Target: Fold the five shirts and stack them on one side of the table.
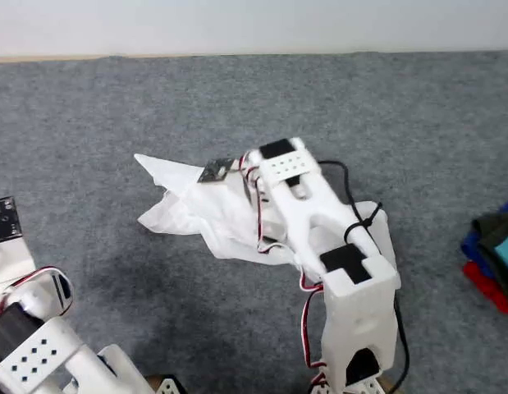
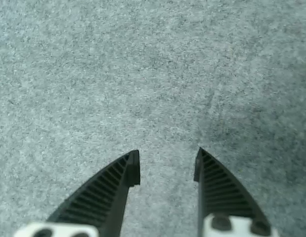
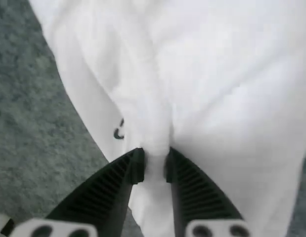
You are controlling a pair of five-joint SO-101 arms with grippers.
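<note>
R jaws clamped on white shirt (image 3: 217, 74) fold; L jaws apart, just over gray mat (image 2: 143, 74).

The white shirt (image 1: 188, 209) is soft, creased matt cloth, the counter (image 1: 114, 107) rough grey felt-like fabric, and the left hand (image 2: 167, 168) and right hand (image 3: 153, 165) ribbed black matt plastic.

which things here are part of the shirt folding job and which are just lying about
Job: white shirt; right gripper, shut on it; pile of coloured shirts at the table's edge.
Idle: left gripper, open over the grey table.
</note>
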